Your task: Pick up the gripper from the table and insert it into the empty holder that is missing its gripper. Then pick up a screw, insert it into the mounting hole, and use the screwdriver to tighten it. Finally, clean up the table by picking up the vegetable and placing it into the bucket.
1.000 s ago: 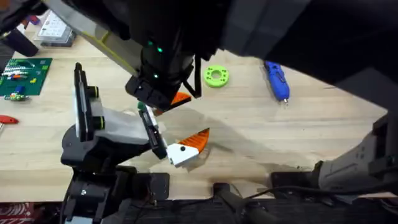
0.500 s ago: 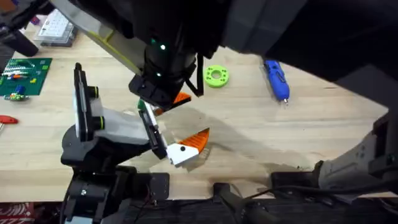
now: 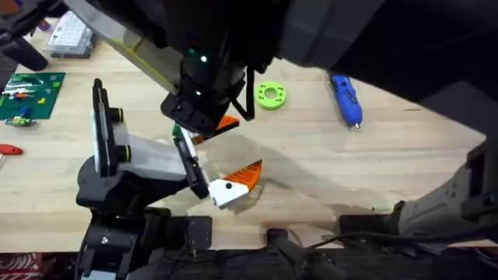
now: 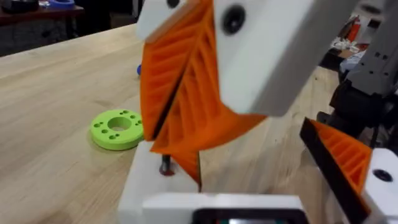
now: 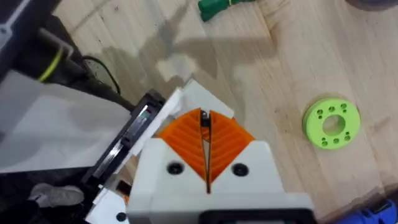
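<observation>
The holder (image 3: 144, 159) is on my left arm, which, with its white body and black plates, stands at the table's (image 3: 327, 167) front left. A white gripper piece with an orange pad (image 3: 236, 183) sits at its front end. My right gripper (image 5: 204, 134) reaches across from above, hangs just over the holder, and is shut on a small dark screw (image 5: 203, 120). In the left wrist view the screw (image 4: 165, 165) tip meets the white block. My left gripper (image 4: 249, 186) is open, with one orange finger (image 4: 342, 155) off to the side. The blue screwdriver (image 3: 346, 99) lies at the far right. The green vegetable is partly in view at the top of the right wrist view; the bucket is out of view.
A green ring (image 3: 271, 96) lies behind the holder, near the screwdriver. A green circuit board (image 3: 27, 95), a small parts box (image 3: 66, 35) and a red tool (image 3: 6, 149) sit along the left side. The right arm (image 3: 350, 31) looms dark over the table's back.
The right gripper with the screw shifted slightly to the right over the holder, then held still. Nothing else moved.
</observation>
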